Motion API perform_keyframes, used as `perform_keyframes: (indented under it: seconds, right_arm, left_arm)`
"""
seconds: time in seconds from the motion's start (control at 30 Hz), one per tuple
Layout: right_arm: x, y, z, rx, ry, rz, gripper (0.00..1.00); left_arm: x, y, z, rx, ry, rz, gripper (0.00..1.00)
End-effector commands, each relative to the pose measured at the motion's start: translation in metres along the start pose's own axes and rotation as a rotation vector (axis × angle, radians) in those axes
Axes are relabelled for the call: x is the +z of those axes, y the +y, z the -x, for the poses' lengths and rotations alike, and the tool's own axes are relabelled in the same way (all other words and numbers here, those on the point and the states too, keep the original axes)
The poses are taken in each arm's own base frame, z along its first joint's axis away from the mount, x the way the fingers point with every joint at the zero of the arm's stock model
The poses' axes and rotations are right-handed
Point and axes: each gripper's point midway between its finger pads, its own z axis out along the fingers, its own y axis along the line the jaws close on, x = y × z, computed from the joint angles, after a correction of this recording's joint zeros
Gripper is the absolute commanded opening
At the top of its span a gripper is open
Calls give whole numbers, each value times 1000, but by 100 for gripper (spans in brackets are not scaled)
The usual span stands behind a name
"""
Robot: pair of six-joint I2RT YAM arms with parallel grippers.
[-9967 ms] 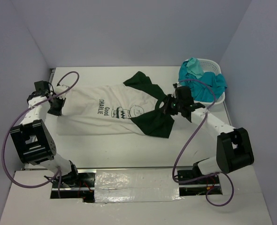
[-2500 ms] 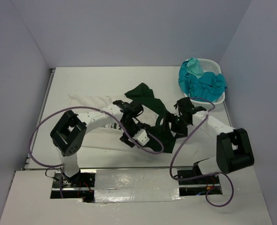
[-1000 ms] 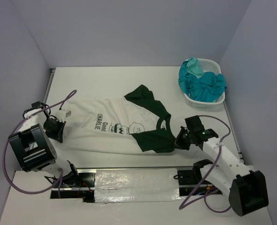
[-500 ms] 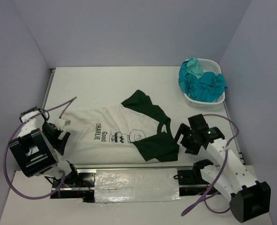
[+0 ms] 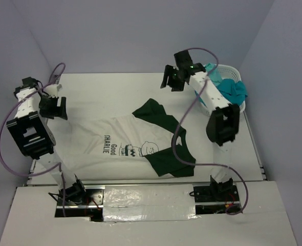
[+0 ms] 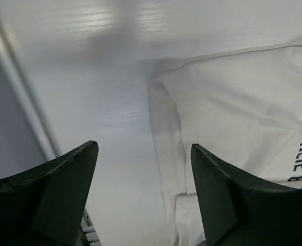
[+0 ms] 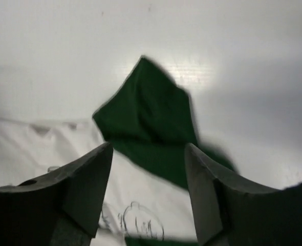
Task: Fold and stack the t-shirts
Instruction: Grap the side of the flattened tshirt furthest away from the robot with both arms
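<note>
A white t-shirt (image 5: 123, 143) with dark print and dark green sleeves (image 5: 153, 111) lies spread flat on the table, collar to the right. My left gripper (image 5: 54, 108) hangs open over the back left, off the shirt; in its wrist view the gripper (image 6: 143, 145) holds nothing, and the shirt's hem corner (image 6: 233, 102) lies below it to the right. My right gripper (image 5: 171, 79) hangs open over the back of the table. Seen from its wrist, the open gripper (image 7: 148, 145) is well above the far green sleeve (image 7: 151, 113). Teal (image 5: 228, 92) and pale mint (image 5: 211, 73) t-shirts fill the basket.
A white lattice laundry basket (image 5: 236, 69) stands at the back right corner, just behind the right arm. Purple cables loop off both arms. A metal rail (image 6: 18, 92) edges the table's left side. The arm bases sit at the near edge.
Both grippers have opened and let go of the shirt. Both arms then rose and swung to the back of the table. The shirt now lies flat, slightly nearer the front.
</note>
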Motion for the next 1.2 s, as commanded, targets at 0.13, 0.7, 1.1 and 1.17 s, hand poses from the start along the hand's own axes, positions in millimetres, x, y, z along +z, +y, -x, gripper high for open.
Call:
perform_keyframes:
  seconds: [0.13,0.7,1.1,1.17]
  right_arm:
    - [116,-37,-42,-16,216,-156,71]
    - [168,-29,-125,-11,387,-107,34]
    - [62,-50,32,-14,-47,-129,0]
    - [48,-63,42,-4,-94,-138,0]
  left_arm:
    - [69,-18,18,-72,48,-70,93]
    - [106,-39,1,-46,60,-118,46]
    - [45,-37,77,131,-237,-79,0]
    - [37,-34,82,164,-252,-48,0]
